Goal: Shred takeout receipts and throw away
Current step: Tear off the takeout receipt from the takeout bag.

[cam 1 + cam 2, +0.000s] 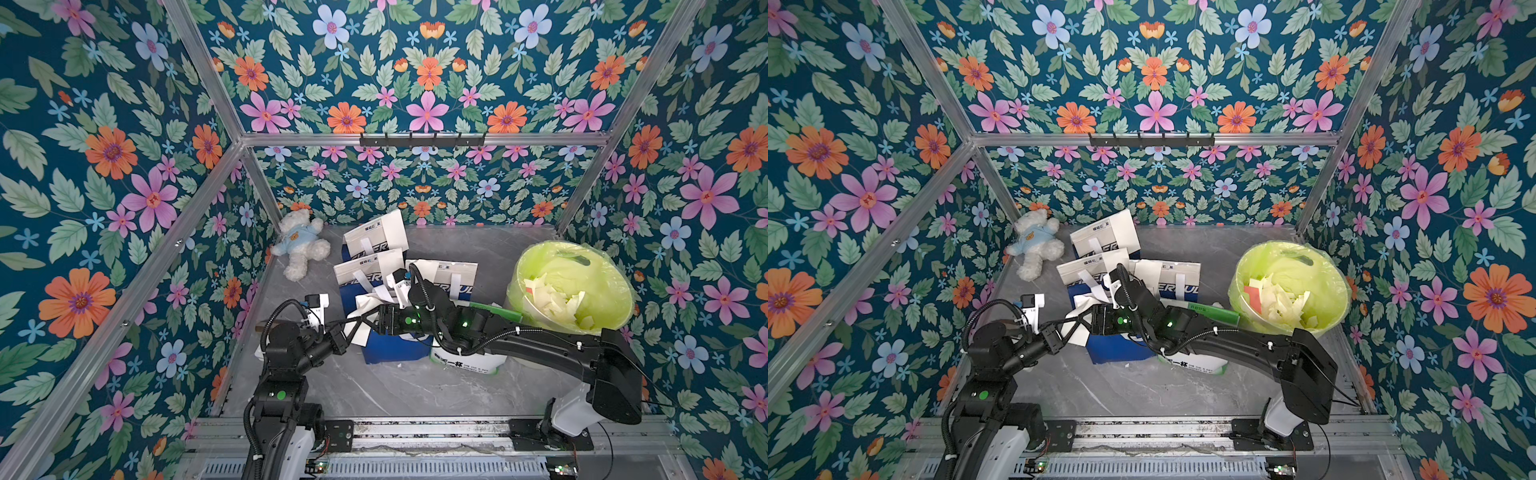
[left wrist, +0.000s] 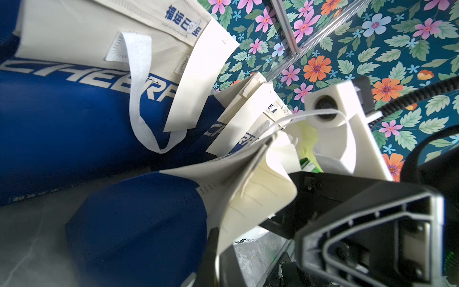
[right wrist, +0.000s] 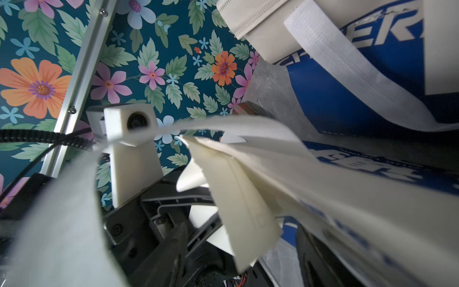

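Top views, bench: a grey marbled bench (image 1: pixel 415 386), with a huddle of blue-and-white bags (image 1: pixel 374 245) midway back and a teddy bear (image 1: pixel 299 245) flopped in the far corner.
Top views, bin: the green-lined bin (image 1: pixel 536 266) stands on the right arm's side, with torn scraps (image 1: pixel 552 303) heaped inside it.
Top views, left pincer: the left pincer (image 1: pixel 344 331) is clamped tight, nipping the receipt (image 1: pixel 360 336) just at the mouth of the nearest bag.
Top views, right pincer: the right pincer (image 1: pixel 359 322) comes in from the opposite side with its jaws spread and that same receipt between them. In both top views the two pincers sit almost nose to nose.
Left wrist, receipt: up close, the cream receipt (image 2: pixel 258 198) curls off the nearest bag's top edge and runs down into the left pincer's grip.
Left wrist, second slip: a second slip (image 2: pixel 201 82) hangs flat against the bag behind, just beside a white strap handle (image 2: pixel 139 87).
Right wrist, receipt: the receipt (image 3: pixel 238 198), folded and tilted, sits in the gap between the spread jaws. I cannot tell whether either pad touches it.
Right wrist, bags: the blue bag fronts crowd close alongside, with a strap handle drooping across one.
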Controlling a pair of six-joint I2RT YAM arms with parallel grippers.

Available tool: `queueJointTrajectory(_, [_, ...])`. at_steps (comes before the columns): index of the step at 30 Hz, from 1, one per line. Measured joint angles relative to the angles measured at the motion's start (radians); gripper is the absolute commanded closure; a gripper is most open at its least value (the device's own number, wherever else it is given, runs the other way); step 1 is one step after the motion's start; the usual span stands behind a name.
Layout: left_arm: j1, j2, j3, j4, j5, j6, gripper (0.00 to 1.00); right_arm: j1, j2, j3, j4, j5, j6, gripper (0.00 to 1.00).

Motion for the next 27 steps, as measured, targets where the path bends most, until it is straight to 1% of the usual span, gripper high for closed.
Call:
queueJointTrajectory(9, [0.000, 0.000, 0.000, 0.000, -0.001, 0.002, 1.00, 0.000, 0.042, 0.023, 0.013, -0.002, -0.018, 0.30])
queueJointTrajectory(15, [0.000, -0.002, -0.001, 0.000, -0.001, 0.002, 1.00, 0.000, 0.066, 0.023, 0.082, -0.010, -0.025, 0.34])
queueJointTrajectory(20, [0.000, -0.006, -0.005, -0.001, -0.007, 0.003, 1.00, -0.002, 0.106, 0.008, 0.185, -0.013, -0.032, 0.50])
queueJointTrajectory(23, [0.001, -0.005, -0.006, 0.000, -0.009, 0.007, 1.00, -0.005, 0.115, 0.002, 0.223, -0.021, -0.028, 0.57])
queueJointTrajectory(26, [0.001, -0.005, -0.007, 0.000, -0.012, 0.023, 1.00, -0.010, 0.122, 0.000, 0.246, -0.026, -0.023, 0.72])
queueJointTrajectory(27, [0.001, -0.006, -0.007, 0.000, -0.012, 0.025, 0.85, -0.011, 0.123, 0.000, 0.251, -0.025, -0.020, 0.81])
